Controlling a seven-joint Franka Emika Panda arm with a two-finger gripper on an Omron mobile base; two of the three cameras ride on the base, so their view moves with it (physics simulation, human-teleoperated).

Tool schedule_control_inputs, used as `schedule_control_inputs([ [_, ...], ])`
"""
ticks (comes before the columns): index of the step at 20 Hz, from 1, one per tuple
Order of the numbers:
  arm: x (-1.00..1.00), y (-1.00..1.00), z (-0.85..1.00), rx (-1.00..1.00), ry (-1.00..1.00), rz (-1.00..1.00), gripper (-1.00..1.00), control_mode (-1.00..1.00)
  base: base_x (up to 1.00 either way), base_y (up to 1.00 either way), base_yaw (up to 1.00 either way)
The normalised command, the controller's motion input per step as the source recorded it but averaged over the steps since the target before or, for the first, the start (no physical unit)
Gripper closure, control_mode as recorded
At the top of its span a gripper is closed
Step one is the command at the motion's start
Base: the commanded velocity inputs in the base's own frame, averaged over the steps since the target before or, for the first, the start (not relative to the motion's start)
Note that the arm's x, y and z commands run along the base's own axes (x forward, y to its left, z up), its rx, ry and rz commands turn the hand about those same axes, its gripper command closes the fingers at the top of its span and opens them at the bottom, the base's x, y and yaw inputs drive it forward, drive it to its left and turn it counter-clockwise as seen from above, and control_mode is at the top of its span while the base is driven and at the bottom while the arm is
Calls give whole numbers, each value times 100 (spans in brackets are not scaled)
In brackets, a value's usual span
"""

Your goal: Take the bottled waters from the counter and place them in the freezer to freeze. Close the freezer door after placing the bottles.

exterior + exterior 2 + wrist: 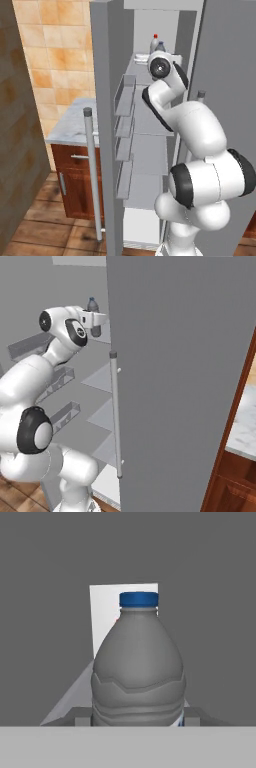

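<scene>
The gripper (95, 320) is clamped around the blue-capped water bottle (138, 667), holding it upright above an upper shelf (142, 67) inside the open freezer (75, 286). The bottle is smooth grey plastic with a ribbed, stepped waist and a rounded shoulder; only a sliver of blue label shows at its lower edge, with no readable writing. A red-capped bottle (155, 44) stands farther back on the shelf, mostly hidden. The freezer door (102, 125) stands open, its bins (124, 92) pale and glassy, beside the marble counter (75, 125).
</scene>
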Motion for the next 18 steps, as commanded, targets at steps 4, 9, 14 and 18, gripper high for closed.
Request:
schedule_control_inputs([
  [4, 7, 0, -23, 0, 1, 0, 100, -100, 0, 0, 0],
  [9, 1, -4, -26, 0, 0, 0, 100, -100, 0, 0, 0],
  [14, 4, -9, -21, 0, -2, 0, 100, -100, 0, 0, 0],
  [18, 16, -10, -6, 0, -4, 0, 100, -100, 0, 0, 0],
])
